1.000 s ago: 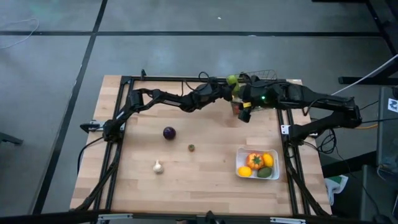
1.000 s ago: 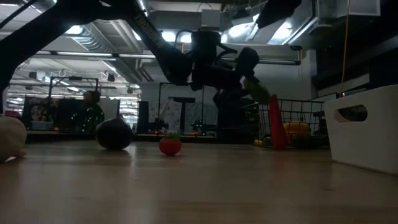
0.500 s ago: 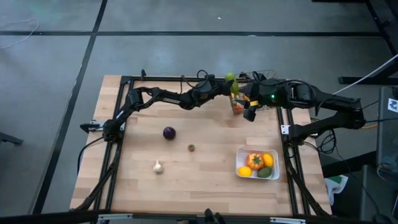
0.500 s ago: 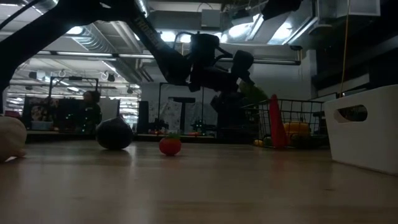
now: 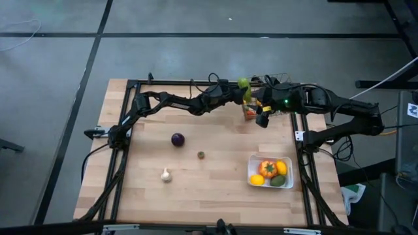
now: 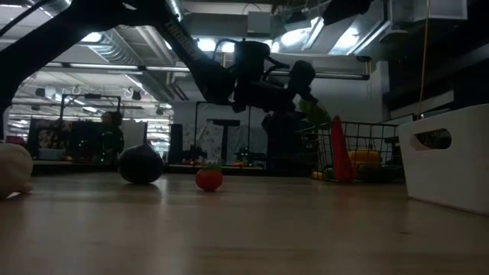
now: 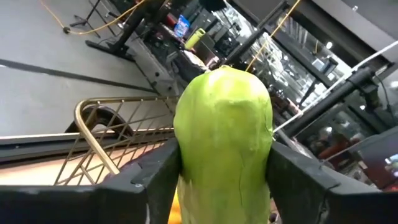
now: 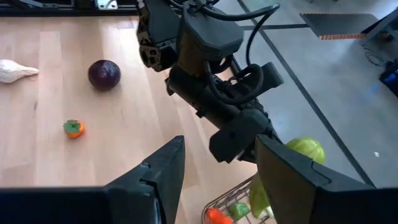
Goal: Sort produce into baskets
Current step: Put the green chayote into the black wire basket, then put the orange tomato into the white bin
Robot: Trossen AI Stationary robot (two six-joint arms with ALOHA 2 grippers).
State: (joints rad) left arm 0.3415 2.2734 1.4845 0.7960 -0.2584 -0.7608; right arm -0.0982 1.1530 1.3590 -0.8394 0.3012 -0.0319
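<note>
Left pincer (image 5: 242, 90) clamped mid-body on green cucumber (image 7: 225, 134), upper centre; prob. light, stiff, smooth. Right pincer (image 8: 214, 168) apart.

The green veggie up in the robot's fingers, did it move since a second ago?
Hardly. The left gripper, shut on the green cucumber, kept it about where it was, by the wire basket rim. The right gripper shifted slightly toward the right. The eggplant, garlic and white tray stayed put.
</note>
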